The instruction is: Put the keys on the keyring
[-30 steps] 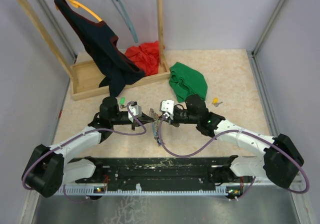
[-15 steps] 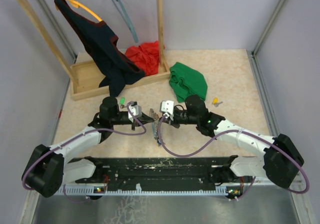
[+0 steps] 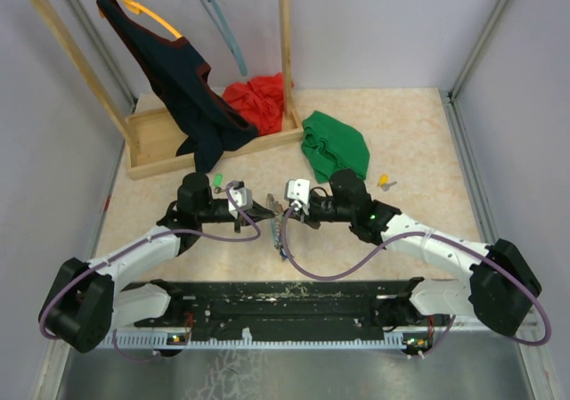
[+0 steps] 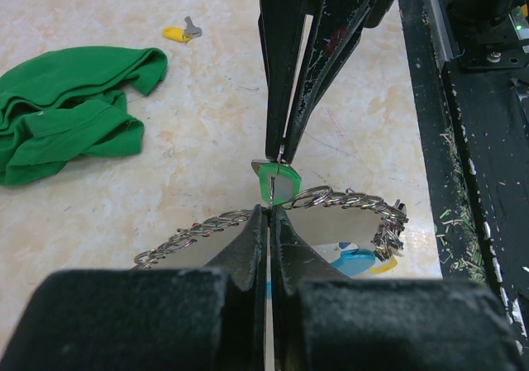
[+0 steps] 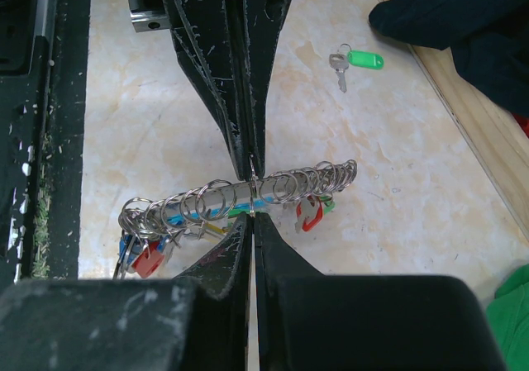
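The keyring [image 3: 281, 232] is held above the table between both grippers and hangs below them. In the left wrist view its wire, strung with several small rings [image 4: 347, 199], crosses my fingertips, with the light-blue segment [image 4: 357, 263] below. My left gripper [image 4: 270, 211] is shut on the keyring wire. My right gripper [image 5: 251, 216] is shut on a green-tagged key [image 4: 278, 183], pressed tip to tip against the ring [image 5: 240, 191]. Another green-tagged key [image 5: 354, 59] lies on the table [image 3: 216, 181]. A yellow-tagged key [image 3: 384, 183] lies to the right [image 4: 180, 32].
A green cloth [image 3: 335, 145] lies just behind the right gripper. A wooden clothes rack [image 3: 160, 142] with a dark garment [image 3: 183, 79] and a red cloth [image 3: 256, 99] stands at the back left. The black arm-base rail [image 3: 285, 297] runs along the near edge.
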